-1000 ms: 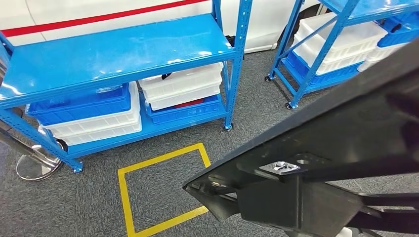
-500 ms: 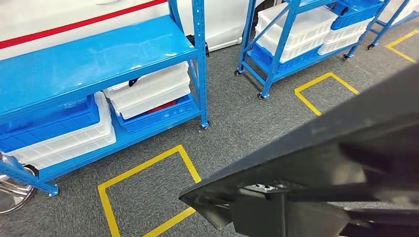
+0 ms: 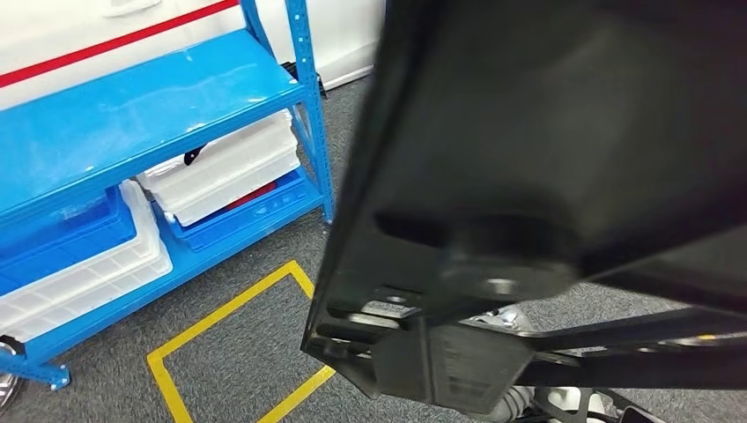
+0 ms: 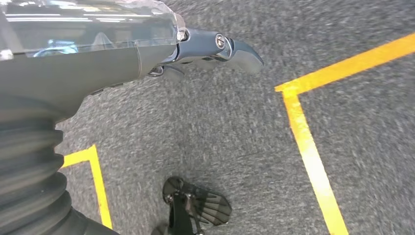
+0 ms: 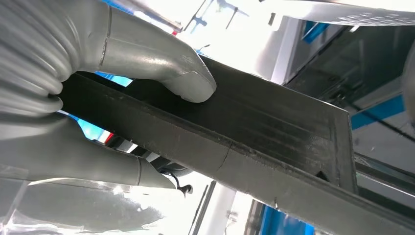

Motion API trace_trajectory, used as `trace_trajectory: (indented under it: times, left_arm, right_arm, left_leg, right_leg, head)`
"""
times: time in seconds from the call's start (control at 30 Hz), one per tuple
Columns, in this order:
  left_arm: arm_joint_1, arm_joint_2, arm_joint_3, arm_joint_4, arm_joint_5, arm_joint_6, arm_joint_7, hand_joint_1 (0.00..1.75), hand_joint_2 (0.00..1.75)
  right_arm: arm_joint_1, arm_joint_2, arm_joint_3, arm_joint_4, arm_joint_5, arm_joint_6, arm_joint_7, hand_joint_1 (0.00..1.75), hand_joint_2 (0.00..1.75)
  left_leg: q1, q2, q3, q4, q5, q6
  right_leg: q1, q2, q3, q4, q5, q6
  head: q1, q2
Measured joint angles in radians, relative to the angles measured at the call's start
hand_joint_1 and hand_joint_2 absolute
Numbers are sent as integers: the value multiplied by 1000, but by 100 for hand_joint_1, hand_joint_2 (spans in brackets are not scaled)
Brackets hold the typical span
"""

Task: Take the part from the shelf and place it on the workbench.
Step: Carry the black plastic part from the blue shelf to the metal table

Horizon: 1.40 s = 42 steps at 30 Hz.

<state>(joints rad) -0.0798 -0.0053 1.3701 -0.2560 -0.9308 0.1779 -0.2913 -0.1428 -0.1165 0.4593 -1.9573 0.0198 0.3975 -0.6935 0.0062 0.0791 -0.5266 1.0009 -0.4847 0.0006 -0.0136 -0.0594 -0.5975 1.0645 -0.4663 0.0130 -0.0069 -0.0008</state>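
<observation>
Right hand [image 5: 98, 112] grips the part [image 5: 254, 142]; left hand [image 4: 147, 54] hangs empty

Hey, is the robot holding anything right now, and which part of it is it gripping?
Yes. The right hand grips the black part by a flat edge, thumb on one face. The left hand holds nothing.

Part [image 3: 546, 176] before shelf [image 3: 132, 115]; bins [image 3: 220, 172] under its top board.

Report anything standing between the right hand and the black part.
Nothing does: the right hand already grips the black part, with its thumb pressed on the part's face. The workbench isn't in these pictures, so that path can't be judged.
</observation>
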Motion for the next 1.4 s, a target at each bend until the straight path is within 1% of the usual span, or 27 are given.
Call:
trace_trajectory:
  times: [0.07,0.1,0.13,0.2,0.27,0.3,0.33,0.37,0.43,0.47,0.53,0.57,0.63,0.7,0.77,0.83,0.87,0.9,0.93,1.0,1.07,1.13,1.2,1.27,1.33,1.37,1.4]
  left_arm:
    - [0,7,0,0,1,2,-2,0,175]
    - [0,10,0,0,2,3,-2,0,175]
    - [-2,14,0,0,2,2,0,0,175]
    - [-4,23,1,0,6,-4,3,0,175]
    - [-2,33,4,0,10,-8,4,0,175]
    - [-1,37,5,0,11,-6,4,0,175]
    - [0,40,6,0,11,-2,3,0,175]
    - [1,42,7,0,13,2,1,0,175]
    - [0,46,8,0,18,7,-8,0,175]
    - [-1,49,10,0,21,8,-14,0,175]
    - [-1,53,14,0,26,11,-23,0,175]
    - [-2,55,16,0,28,13,-26,0,175]
    - [-4,57,17,0,29,16,-30,0,175]
    - [-7,59,17,0,30,15,-33,0,175]
    - [-5,60,18,0,30,8,-33,0,175]
    - [-2,61,18,0,30,-6,-31,0,175]
    - [-1,61,18,0,29,-13,-31,0,175]
    - [-1,60,18,0,29,-19,-31,0,175]
    - [-2,60,18,0,30,-25,-31,0,175]
    - [-3,58,18,1,31,-30,-31,0,175]
    - [-2,56,18,1,33,-37,-29,0,175]
    - [-2,55,18,1,36,-48,-25,0,175]
    - [-3,53,18,1,34,-58,-18,0,175]
    - [1,52,18,2,29,-63,-11,0,175]
    - [8,49,18,2,24,-64,-7,0,175]
    - [10,47,18,2,21,-64,-6,0,175]
    - [11,43,17,2,16,-64,-6,0,175]
  right_arm:
    - [3,-1,13,3,16,-16,0,175,175]
    - [5,-2,19,4,20,-23,0,175,175]
    - [6,-3,25,6,23,-29,0,175,175]
    - [1,-4,38,13,24,-37,0,175,175]
    - [-5,-4,51,23,22,-40,0,175,175]
    - [-7,-4,57,28,22,-41,0,175,175]
    - [-7,-4,62,33,21,-41,0,175,175]
    - [-8,-4,65,37,21,-42,0,175,175]
    - [-11,-4,68,43,15,-44,0,175,175]
    - [-12,-4,69,44,12,-45,0,175,175]
    - [-14,-4,71,45,7,-47,0,175,175]
    - [-13,-5,72,46,6,-49,0,175,175]
    - [-12,-6,73,47,6,-54,0,175,175]
    - [-12,-8,75,48,5,-56,-1,175,175]
    - [-13,-10,77,52,3,-59,-1,175,175]
    - [-13,-12,80,59,1,-66,-1,175,175]
    - [-13,-14,81,63,1,-71,-1,175,175]
    - [-13,-15,82,65,0,-76,-1,175,175]
    - [-13,-17,84,66,0,-79,-1,175,175]
    - [-14,-17,90,65,-1,-83,-1,175,175]
    - [-14,-18,97,62,-8,-83,0,175,175]
    - [-12,-18,104,57,-22,-83,1,175,175]
    - [-11,-18,109,48,-29,-86,2,175,175]
    - [-6,-17,115,40,-32,-90,3,175,175]
    - [6,-17,120,35,-33,-91,3,175,175]
    - [13,-17,121,32,-33,-90,3,175,175]
    - [18,-17,122,30,-34,-90,3,175,175]
  left_leg:
    - [-4,19,1,1,-3,-12]
    - [-3,29,2,0,-4,-18]
    - [-1,25,2,4,-10,-23]
    - [6,-16,-17,54,-48,-30]
    - [8,-62,-74,179,-114,-33]
    - [9,-69,-105,244,-138,-34]
    - [8,-72,-125,285,-146,-34]
    - [9,-73,-129,288,-133,-34]
    - [12,-90,-87,188,-62,-34]
    - [15,-115,-59,122,-32,-33]
    - [20,-156,-25,39,-8,-30]
    - [18,-161,-22,31,-11,-26]
    - [17,-138,-20,25,-7,-14]
    - [19,-114,-18,15,0,0]
    - [14,-87,-17,10,3,8]
    - [9,-58,-18,10,1,11]
    - [8,-45,-17,10,0,12]
    - [7,-33,-16,11,-1,12]
    - [6,-23,-14,11,-2,11]
    - [2,-4,-10,11,-7,6]
    - [-1,14,-8,11,-10,-2]
    - [-2,29,-5,10,-14,-11]
    - [1,-1,-13,38,-38,-19]
    - [4,-52,-58,141,-95,-25]
    - [6,-70,-119,262,-141,-29]
    - [6,-72,-133,286,-138,-31]
    - [8,-73,-130,272,-116,-33]
  right_leg:
    - [11,-7,8,-29,-1,-12]
    - [10,6,5,-30,2,-19]
    - [10,16,4,-34,5,-26]
    - [7,36,4,-41,11,-40]
    - [8,57,2,-42,13,-48]
    - [9,69,1,-41,14,-50]
    - [10,82,1,-40,14,-50]
    - [10,94,2,-39,14,-51]
    - [9,119,2,-33,13,-49]
    - [10,131,0,-29,12,-46]
    - [10,153,-9,-20,12,-36]
    - [10,165,-15,-18,15,-29]
    - [7,179,-23,-19,20,-16]
    - [8,141,-41,15,-3,-7]
    - [8,86,-92,121,-62,0]
    - [5,69,-143,230,-103,4]
    - [4,66,-148,244,-99,5]
    - [3,63,-132,219,-78,3]
    - [4,52,-98,159,-46,0]
    - [14,13,-27,28,-3,-11]
    - [26,-6,-2,-27,2,-21]
    - [25,14,-3,-35,6,-30]
    - [19,34,3,-47,13,-41]
    - [16,53,7,-53,16,-49]
    - [17,77,7,-51,15,-52]
    - [16,90,6,-49,15,-52]
    - [15,104,6,-46,14,-50]
  head:
    - [0,0]
    - [-1,0]
    - [0,0]
    - [-1,0]
    - [-1,0]
    - [-1,0]
    - [-1,0]
    - [-1,0]
    - [-1,0]
    - [-1,0]
    - [0,0]
    - [0,0]
    - [0,0]
    - [3,0]
    - [6,0]
    - [6,0]
    - [6,0]
    - [6,0]
    - [6,0]
    - [6,0]
    - [6,0]
    - [6,0]
    - [6,0]
    - [5,0]
    - [4,0]
    - [4,0]
    - [4,0]
